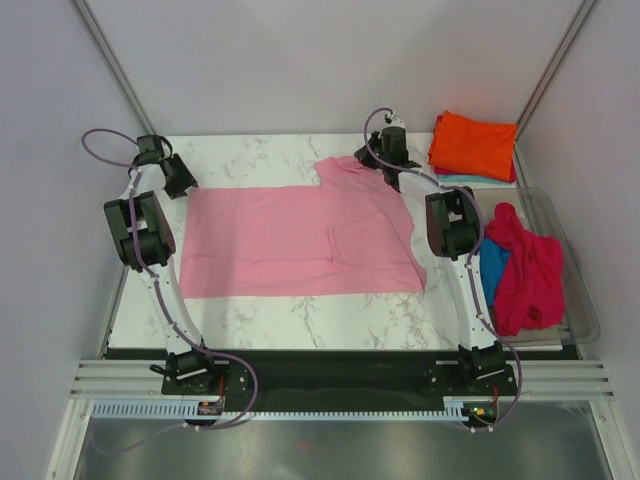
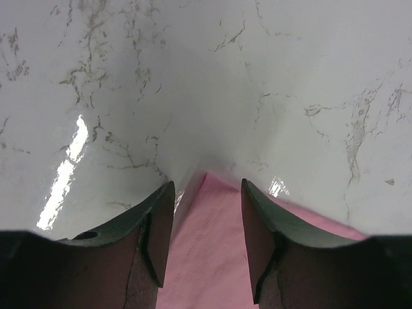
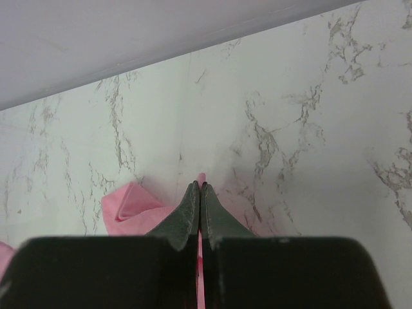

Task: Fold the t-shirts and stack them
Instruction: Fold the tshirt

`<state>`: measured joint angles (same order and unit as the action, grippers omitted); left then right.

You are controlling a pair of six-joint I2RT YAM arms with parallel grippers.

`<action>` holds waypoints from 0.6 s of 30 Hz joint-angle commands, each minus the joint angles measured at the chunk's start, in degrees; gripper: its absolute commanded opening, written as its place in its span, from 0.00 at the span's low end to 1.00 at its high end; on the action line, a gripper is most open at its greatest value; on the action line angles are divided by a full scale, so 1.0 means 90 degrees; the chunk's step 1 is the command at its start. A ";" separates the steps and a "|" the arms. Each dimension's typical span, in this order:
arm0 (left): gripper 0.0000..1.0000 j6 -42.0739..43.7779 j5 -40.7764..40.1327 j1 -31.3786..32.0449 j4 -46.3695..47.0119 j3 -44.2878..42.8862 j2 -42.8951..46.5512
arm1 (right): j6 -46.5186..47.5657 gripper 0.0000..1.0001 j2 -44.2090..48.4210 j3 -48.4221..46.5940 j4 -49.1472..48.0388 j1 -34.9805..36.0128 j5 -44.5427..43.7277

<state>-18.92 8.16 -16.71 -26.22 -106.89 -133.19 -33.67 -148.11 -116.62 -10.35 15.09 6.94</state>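
Both at pink tee, L gripper apart; R gripper clamps it (prob. sleeve)

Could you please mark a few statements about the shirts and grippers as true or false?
1. The right gripper is shut on the light pink t-shirt. True.
2. The left gripper is clamped shut on that shirt. False: its jaws stand open, with a corner of the pink cloth between them.
3. The orange t-shirt lies crumpled in the clear bin. False: it lies folded at the table's far right corner; the bin holds the crimson t-shirt and the bright blue t-shirt.
4. The light pink t-shirt lies spread on the marble table. True.
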 commanded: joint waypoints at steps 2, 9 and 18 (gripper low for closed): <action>0.51 0.0286 0.0245 0.0079 0.0091 -0.0203 -0.0143 | -0.0077 0.00 0.0217 -0.0050 -0.0247 -0.0056 0.0108; 0.48 0.0295 0.0314 0.0128 0.0091 -0.0184 -0.0094 | -0.0097 0.00 0.0188 -0.0080 -0.0178 -0.0075 0.0108; 0.21 0.0412 0.0421 0.0177 0.0101 -0.0174 -0.0065 | -0.0097 0.00 0.0158 -0.0119 -0.0149 -0.0075 0.0127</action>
<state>-17.80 10.26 -15.49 -26.13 -106.94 -133.49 -34.20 -148.11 -116.64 -10.31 14.72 7.25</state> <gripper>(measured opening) 0.239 0.010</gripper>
